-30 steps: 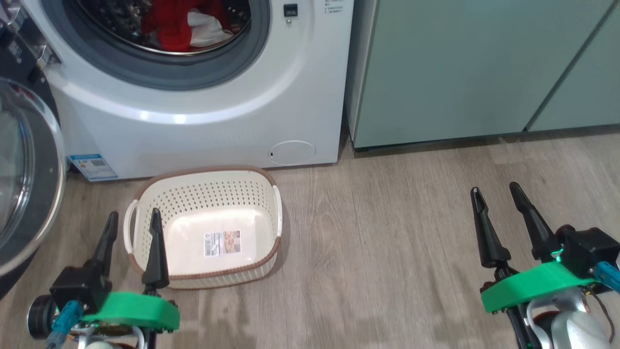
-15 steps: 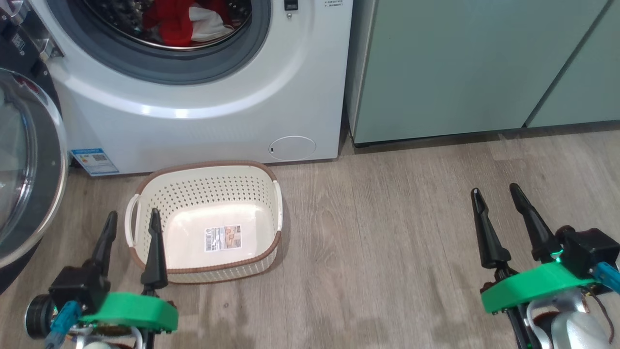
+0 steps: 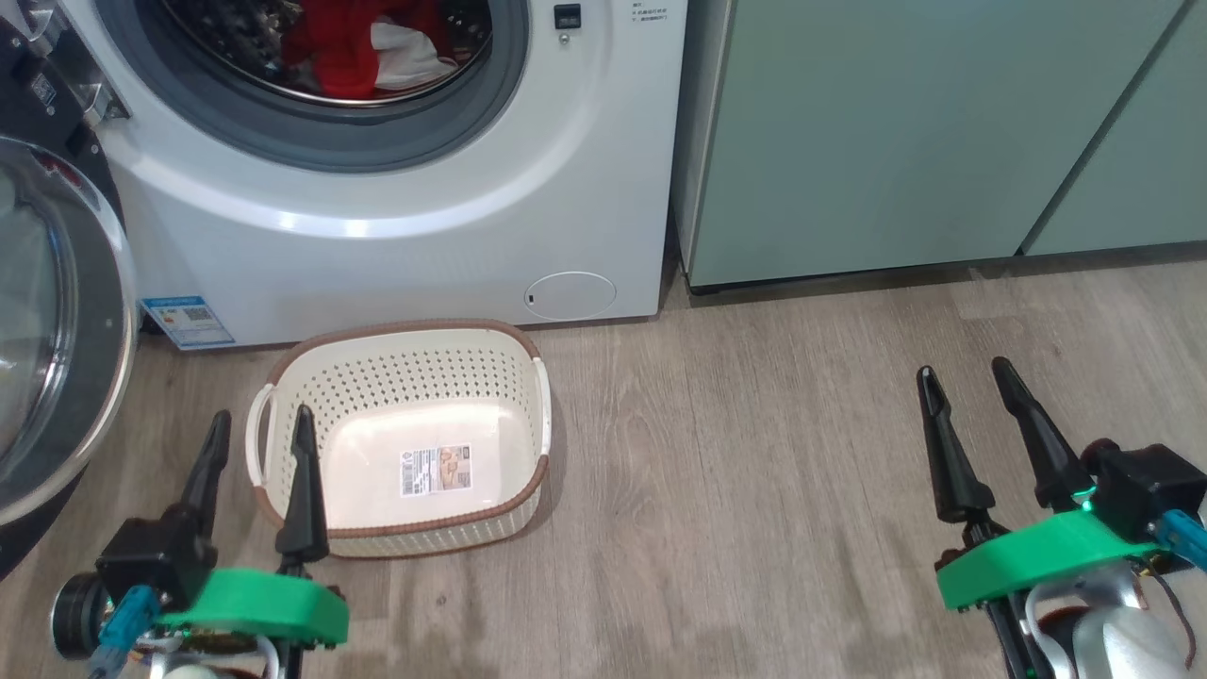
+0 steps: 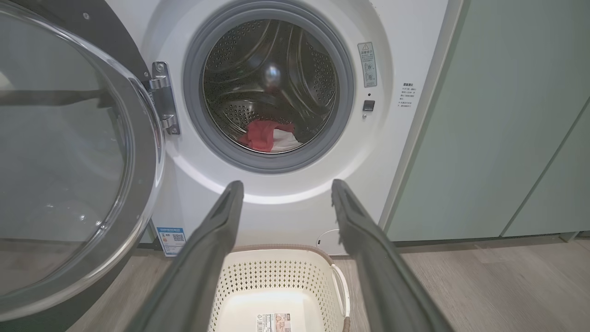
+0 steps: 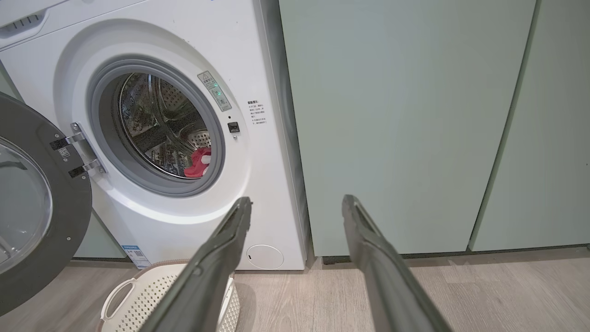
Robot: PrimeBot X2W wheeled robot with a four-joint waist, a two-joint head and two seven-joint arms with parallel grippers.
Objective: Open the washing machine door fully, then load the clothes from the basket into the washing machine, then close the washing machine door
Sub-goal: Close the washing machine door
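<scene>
Left gripper (image 3: 262,415) and right gripper (image 3: 963,368) have fingers wide, empty. The clothes (image 3: 335,47) lie near the front of the drum (image 4: 272,69) (the closing door (image 4: 69,152) may pinch them).

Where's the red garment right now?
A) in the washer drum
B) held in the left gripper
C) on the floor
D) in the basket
A: the red garment lies at the bottom of the steel drum, and the basket has just a label sticker at its bottom.

Pale green cabinets (image 3: 905,132) stand on a grey-brown wood-plank floor (image 3: 754,453) under soft, even light.
</scene>
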